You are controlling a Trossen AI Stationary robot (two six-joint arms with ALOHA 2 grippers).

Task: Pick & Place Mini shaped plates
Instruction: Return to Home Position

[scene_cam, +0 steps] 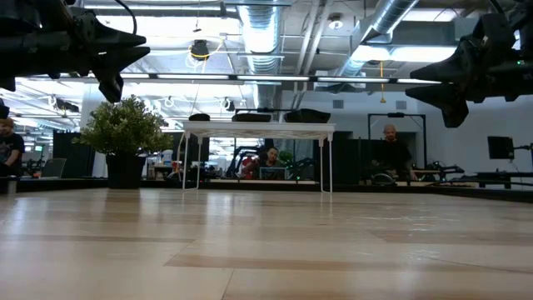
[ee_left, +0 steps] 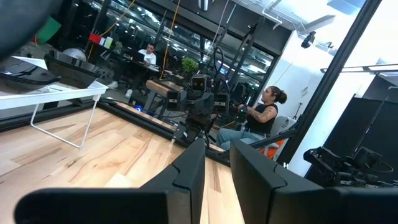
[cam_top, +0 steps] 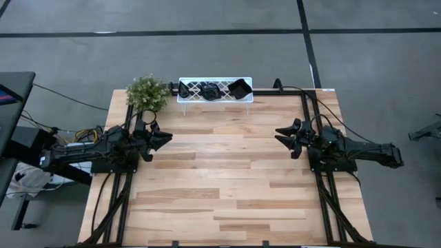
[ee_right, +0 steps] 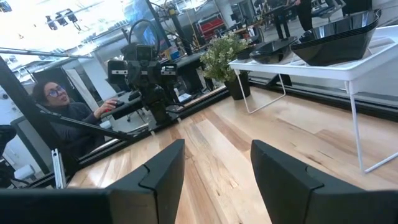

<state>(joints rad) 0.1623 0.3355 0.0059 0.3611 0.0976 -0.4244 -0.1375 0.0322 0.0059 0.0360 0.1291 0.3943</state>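
**Plates shelved, arms clear**

I see the plates (cam_top: 239, 87) in three piles on the tray (cam_top: 195, 91) at the table's far edge (none on the wood). Left gripper (cam_top: 162, 135) and right gripper (cam_top: 282, 136) hang at the sides, jaws parted, empty. I judge placing done.

The counter (cam_top: 227, 172) is lit evenly from above, only faint shadows being cast beneath the arms, while in the low view the left hand (scene_cam: 133, 73) and the right hand (scene_cam: 412, 85) are reduced to dark silhouettes against bright ceiling lamps (scene_cam: 200, 50), whose glare is mirrored softly in the wood.
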